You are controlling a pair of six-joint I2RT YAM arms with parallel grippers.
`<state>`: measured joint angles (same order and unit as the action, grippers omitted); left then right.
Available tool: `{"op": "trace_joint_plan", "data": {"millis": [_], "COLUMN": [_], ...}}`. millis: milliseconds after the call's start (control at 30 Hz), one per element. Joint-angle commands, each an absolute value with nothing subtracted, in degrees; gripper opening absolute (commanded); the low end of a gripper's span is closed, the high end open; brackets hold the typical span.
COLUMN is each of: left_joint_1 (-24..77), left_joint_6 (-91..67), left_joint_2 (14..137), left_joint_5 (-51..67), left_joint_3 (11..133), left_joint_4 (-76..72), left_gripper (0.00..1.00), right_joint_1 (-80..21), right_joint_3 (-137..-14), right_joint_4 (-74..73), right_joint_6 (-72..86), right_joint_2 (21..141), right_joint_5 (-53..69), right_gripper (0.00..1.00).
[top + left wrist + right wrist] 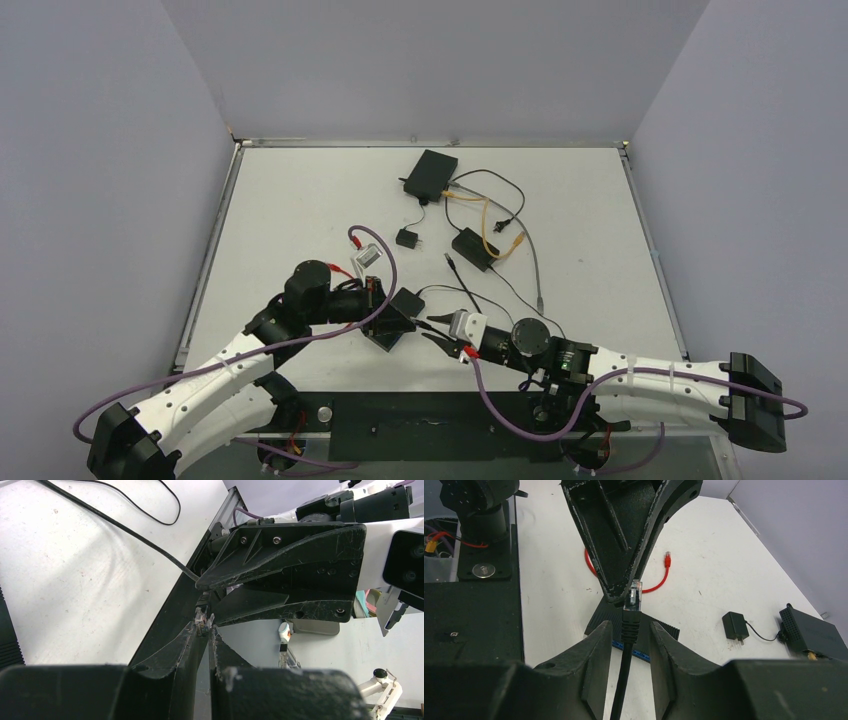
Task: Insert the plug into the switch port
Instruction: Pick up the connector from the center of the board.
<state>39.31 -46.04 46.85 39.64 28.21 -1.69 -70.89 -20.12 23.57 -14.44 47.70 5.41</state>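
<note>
The plug (pixel 635 591) is a clear connector on a black cable (pixel 624 680). My left gripper (pixel 206 625) is shut on its clear tip (pixel 202 619) and reaches down from the top of the right wrist view. My right gripper (pixel 629 630) is open and straddles the plug's black boot (pixel 630 620), with a gap on each side. The switch (pixel 659 630) is a black ribbed box with a blue strip, lying on the table just under both grippers (pixel 405 302). Its port is hidden. In the top view the two grippers meet tip to tip, left (pixel 408 322) and right (pixel 432 338).
A second black box (pixel 430 172) with a yellow-orange cable sits at the back. A small plug-in adapter (pixel 407 238), a power brick (pixel 470 248) and loose black and grey cables lie mid-table. A red cable (pixel 659 580) lies beyond the switch.
</note>
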Motion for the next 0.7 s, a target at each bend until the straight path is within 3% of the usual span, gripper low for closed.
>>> {"op": "trace_joint_plan", "data": {"millis": [0, 300, 567, 667], "left_joint_1": [39.3, 39.4, 39.3, 39.4], "left_joint_6": [-45.5, -45.7, -45.9, -45.9], "left_joint_2": [45.8, 45.7, 45.3, 45.2], "left_joint_5": [41.0, 41.2, 41.5, 41.7], "left_joint_3": [28.3, 28.0, 27.8, 27.7], "left_joint_4": [-5.6, -6.2, -6.4, -6.7], "left_gripper": [0.0, 0.0, 0.0, 0.0], "right_joint_1": [-70.7, -70.6, -70.7, -70.7], "right_joint_3": [-19.7, -19.8, -20.1, -20.2], "right_joint_4": [27.8, 28.3, 28.1, 28.2], "right_joint_6": [-13.5, -13.5, -13.7, -13.9], "right_joint_2": [48.0, 48.5, 49.0, 49.0], "right_joint_5": [5.3, 5.1, 5.0, 4.7], "right_gripper": [0.28, 0.22, 0.0, 0.0]}}
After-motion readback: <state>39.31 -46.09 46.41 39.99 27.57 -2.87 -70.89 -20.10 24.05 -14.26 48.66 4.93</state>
